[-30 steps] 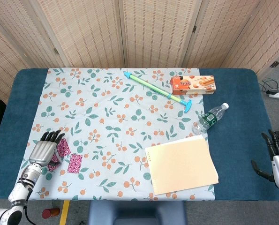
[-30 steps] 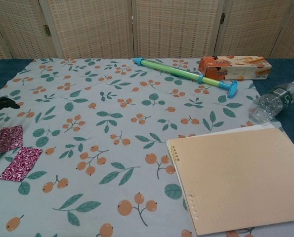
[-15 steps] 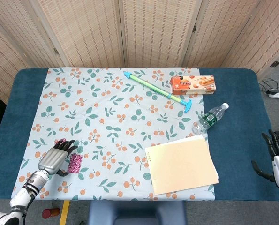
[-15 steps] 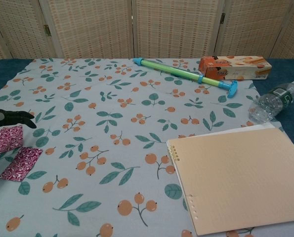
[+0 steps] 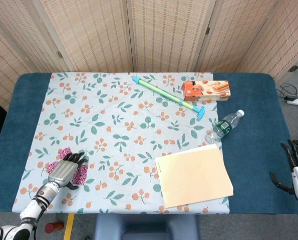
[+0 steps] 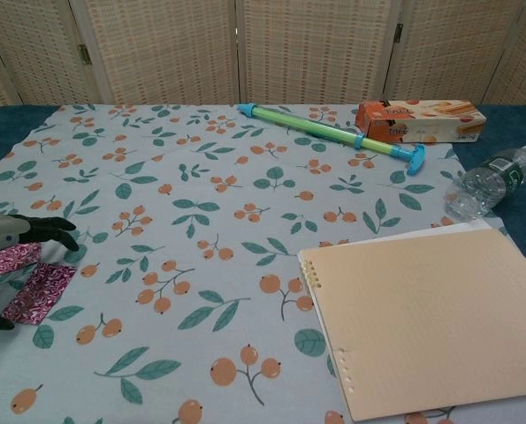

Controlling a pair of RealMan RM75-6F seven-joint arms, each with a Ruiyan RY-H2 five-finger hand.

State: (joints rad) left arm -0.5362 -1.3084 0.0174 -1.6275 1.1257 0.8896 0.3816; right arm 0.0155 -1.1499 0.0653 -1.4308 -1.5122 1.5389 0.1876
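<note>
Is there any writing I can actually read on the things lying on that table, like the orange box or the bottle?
Orange box: it bears print, but too small and blurred to read in either view.
Bottle: green label, its text too small to read.
Patterned packets under the left hand: only a pattern shows, no legible words.
Notepad: blank cover, no text.
Green and blue stick: no visible writing.

Three sachets (image 6: 36,290), one bottle (image 5: 224,124)
</note>
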